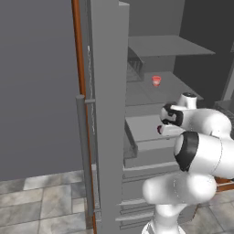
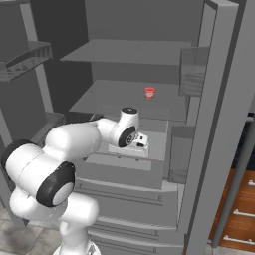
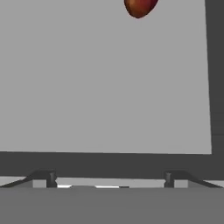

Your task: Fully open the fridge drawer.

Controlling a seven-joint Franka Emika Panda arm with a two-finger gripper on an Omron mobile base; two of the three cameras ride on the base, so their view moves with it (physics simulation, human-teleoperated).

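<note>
The fridge (image 1: 109, 68) stands open, its grey door with the orange edge strip (image 1: 78, 55) swung out to the left. The fridge drawer (image 1: 141, 127) (image 2: 117, 175), a shallow light-grey box, sticks partway out below the middle shelf. My gripper (image 1: 160, 130) (image 2: 143, 141) hovers low over the drawer's inside, just behind its front. In the hand view the fingertips (image 3: 51, 178) stand wide apart with nothing between them, so the gripper (image 3: 109, 180) is open. Ahead of them lie a dark band and a pale flat surface.
A small red cup (image 1: 156, 81) (image 2: 149, 92) (image 3: 139, 6) stands on the shelf above the drawer. A wire basket (image 2: 30, 59) hangs at the upper left. Pale slatted panels (image 2: 124, 209) sit below the drawer. The door's long bar handle (image 1: 81, 151) stands to the left of the arm.
</note>
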